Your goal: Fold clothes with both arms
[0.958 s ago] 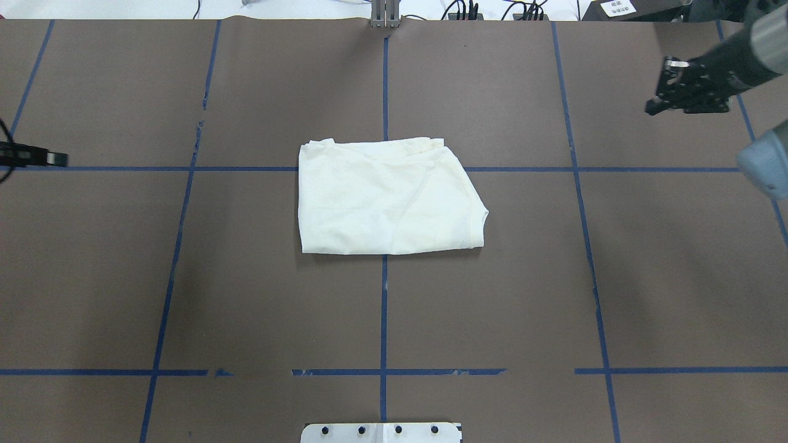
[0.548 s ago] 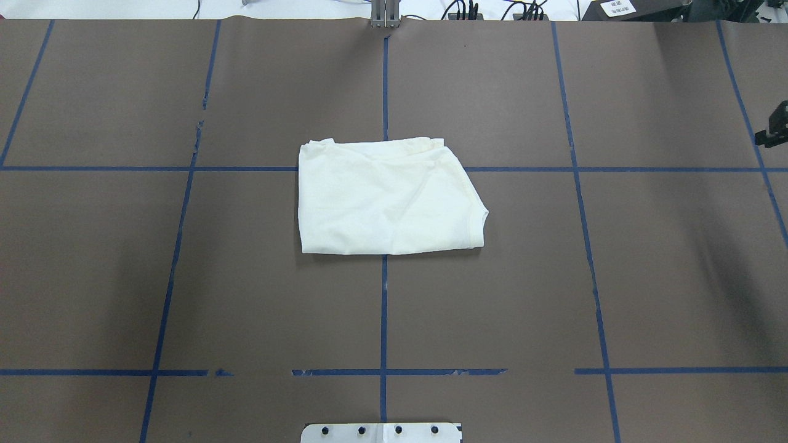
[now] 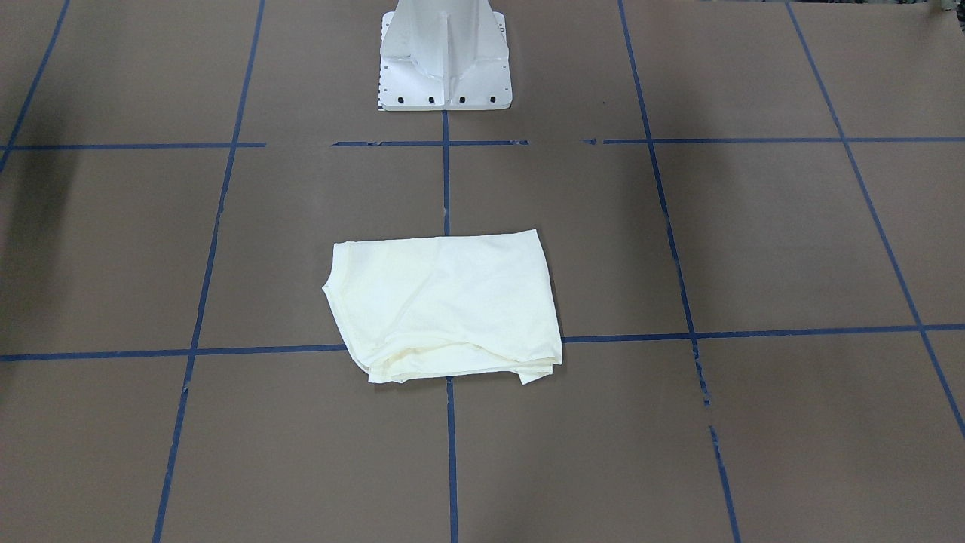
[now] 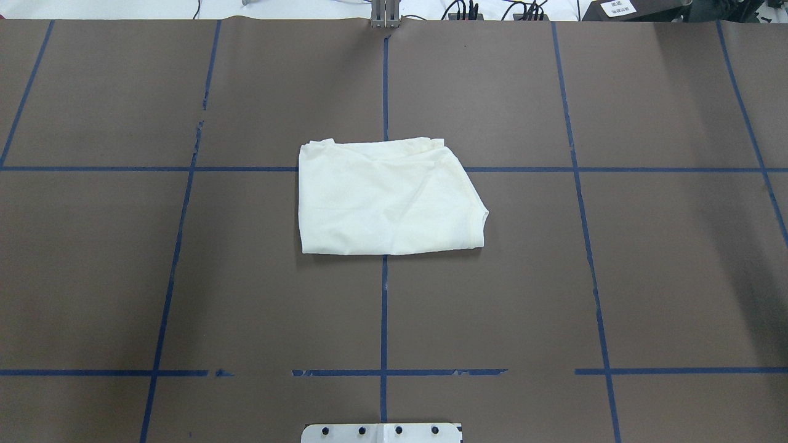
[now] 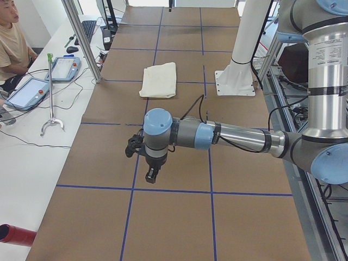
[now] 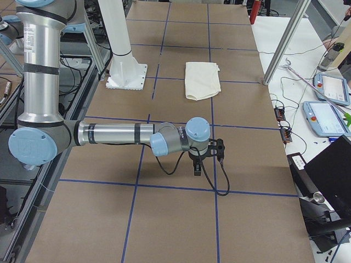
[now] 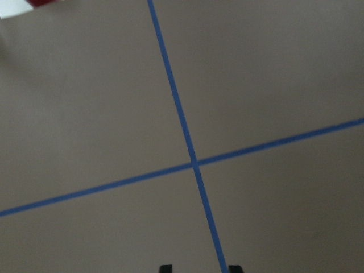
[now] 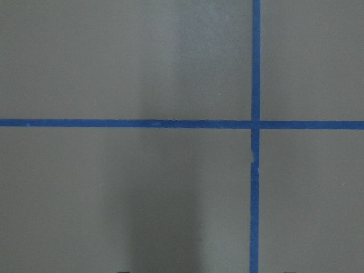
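Evidently both arms are clear of the work. The left gripper (image 5: 150, 175) hangs fingers-down over the bare table (image 4: 554, 277) in the lower centre of the left side view. Its wrist camera shows two fingertips (image 7: 165, 268) apart at the bottom edge with only blue tape (image 7: 193, 162) between them, so it is spread and empty. The right gripper (image 6: 196, 164) hangs likewise at the centre of the right side view. Its jaws stand apart, though its own camera gives at most a faint trace of them.

A second ago the overhead view has the right gripper at upper right and the left at the left edge; neither appears there now. The shirt (image 4: 388, 197) lies at frame centre, a compact cream rectangle, plain side up, outline unchanged, well apart from both grippers.

Judgement: folding is finished and the arms are retiring.
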### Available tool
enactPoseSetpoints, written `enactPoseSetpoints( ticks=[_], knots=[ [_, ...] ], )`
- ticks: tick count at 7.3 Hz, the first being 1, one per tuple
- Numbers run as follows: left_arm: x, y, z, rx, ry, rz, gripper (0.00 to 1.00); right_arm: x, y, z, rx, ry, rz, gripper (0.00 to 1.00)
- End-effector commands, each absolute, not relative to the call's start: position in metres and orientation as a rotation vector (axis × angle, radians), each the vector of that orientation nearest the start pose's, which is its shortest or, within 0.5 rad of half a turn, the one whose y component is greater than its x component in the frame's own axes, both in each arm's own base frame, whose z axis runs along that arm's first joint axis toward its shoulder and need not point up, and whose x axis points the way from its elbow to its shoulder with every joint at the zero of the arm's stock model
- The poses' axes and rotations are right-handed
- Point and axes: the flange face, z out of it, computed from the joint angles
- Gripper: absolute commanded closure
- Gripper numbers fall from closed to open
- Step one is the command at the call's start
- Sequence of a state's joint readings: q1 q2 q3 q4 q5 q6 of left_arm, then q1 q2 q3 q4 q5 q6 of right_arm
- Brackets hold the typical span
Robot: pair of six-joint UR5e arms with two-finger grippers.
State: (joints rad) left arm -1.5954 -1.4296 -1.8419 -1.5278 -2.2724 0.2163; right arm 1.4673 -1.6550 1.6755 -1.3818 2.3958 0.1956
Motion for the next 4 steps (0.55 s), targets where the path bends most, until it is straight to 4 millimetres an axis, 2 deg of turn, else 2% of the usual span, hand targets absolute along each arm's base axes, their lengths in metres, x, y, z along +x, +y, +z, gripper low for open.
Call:
enactPoseSetpoints(
  ticks=[1,2,3,4],
  knots=[
    [-0.0781,-0.4158,0.6139,0.135,0.698,0.223,0.00,0.0363,-0.4658,0.6211,0.046,-0.819,-0.073,0.00],
    [-0.0779,-0.4155,0.6156,0.130,0.701,0.221,0.00,0.0417,-0.4605,0.6204,0.048,-0.826,-0.061,0.00],
    [-0.0773,-0.4154,0.6187,0.124,0.701,0.223,0.00,0.0414,-0.4674,0.6169,0.055,-0.818,-0.062,0.00],
    [-0.0773,-0.4169,0.6128,0.142,0.699,0.231,0.00,0.0416,-0.4642,0.6201,0.049,-0.818,-0.055,0.00]
  ],
)
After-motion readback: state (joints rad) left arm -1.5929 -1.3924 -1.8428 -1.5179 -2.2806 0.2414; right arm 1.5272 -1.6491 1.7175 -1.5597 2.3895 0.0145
